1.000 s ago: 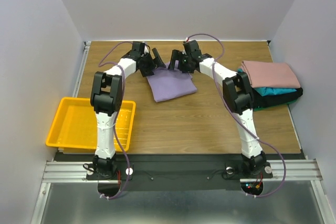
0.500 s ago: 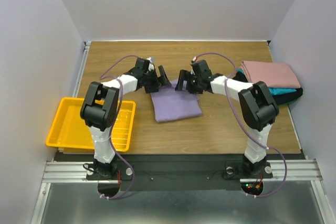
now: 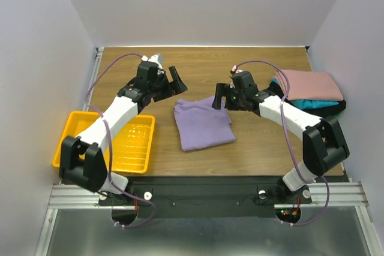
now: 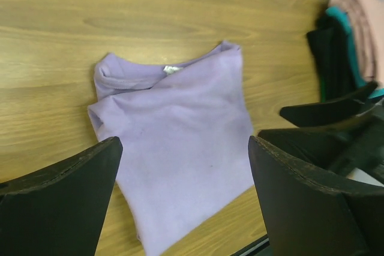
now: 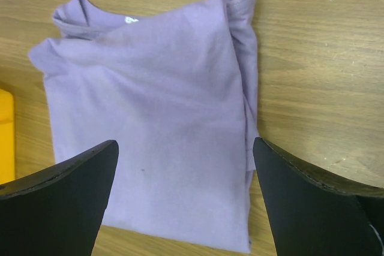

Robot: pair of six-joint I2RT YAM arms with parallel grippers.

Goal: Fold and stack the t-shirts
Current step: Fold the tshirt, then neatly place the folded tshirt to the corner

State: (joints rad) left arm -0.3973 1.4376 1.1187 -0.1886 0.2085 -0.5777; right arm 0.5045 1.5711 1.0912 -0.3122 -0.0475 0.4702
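The lavender t-shirt (image 3: 202, 124) lies folded into a rough rectangle at the middle of the table, and shows in the left wrist view (image 4: 174, 142) and the right wrist view (image 5: 153, 112). My left gripper (image 3: 174, 81) is open and empty, lifted just beyond the shirt's far left corner. My right gripper (image 3: 219, 96) is open and empty, above the shirt's far right corner. Neither touches the cloth. At the right, a dusty-pink shirt (image 3: 310, 84) tops a stack over a teal shirt (image 3: 312, 104) and a black shirt (image 3: 327, 112).
A yellow plastic tray (image 3: 82, 142) sits at the near left of the wooden table (image 3: 264, 142), under the left arm. Grey walls close the table at the back and both sides. The stack also shows at the right edge of the left wrist view (image 4: 354, 28).
Both grippers have moved up from the lavender shirt, the right also to the right. The shirt has come nearer the front and now lies flat.
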